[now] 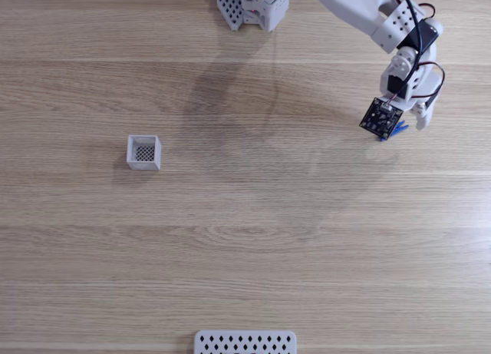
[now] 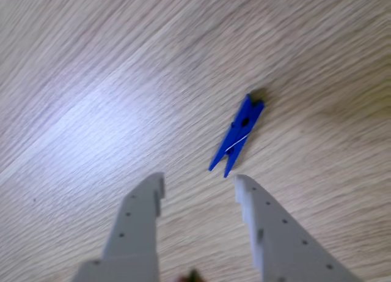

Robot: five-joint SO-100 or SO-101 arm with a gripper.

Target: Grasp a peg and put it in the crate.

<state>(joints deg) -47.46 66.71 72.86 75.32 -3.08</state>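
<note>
In the fixed view the arm reaches from its base at the far edge out to the right side of the counter (image 1: 245, 239), bent down so that the end effector (image 1: 400, 127) hangs over the peg (image 1: 397, 130). Here the peg is a mere blue sliver poking out from under the dark wrist board, so the arm is evidently placed for a pick from above. The crate (image 1: 143, 152) stands well apart on the left, open side up, its mesh floor bare; it waits there as the drop point, and the carry will have to cross most of the counter. A white perforated panel (image 1: 245, 342) lies at the near edge, out of the way. This view gives the layout but hides how the fingers stand.

The other view supplies that. The end effector (image 2: 198, 184) is spread wide, its two grey fingers (image 2: 143, 218) coming up from the bottom edge with nothing between them. The peg (image 2: 237, 135) lies flat on the wood just beyond the tips, its forked end nearest them and its length slanting away to the upper right. It sits slightly right of the gap's middle, close to the right finger, so I judge a small forward and rightward shift is needed before closing. This view shows nothing of the crate.
</note>
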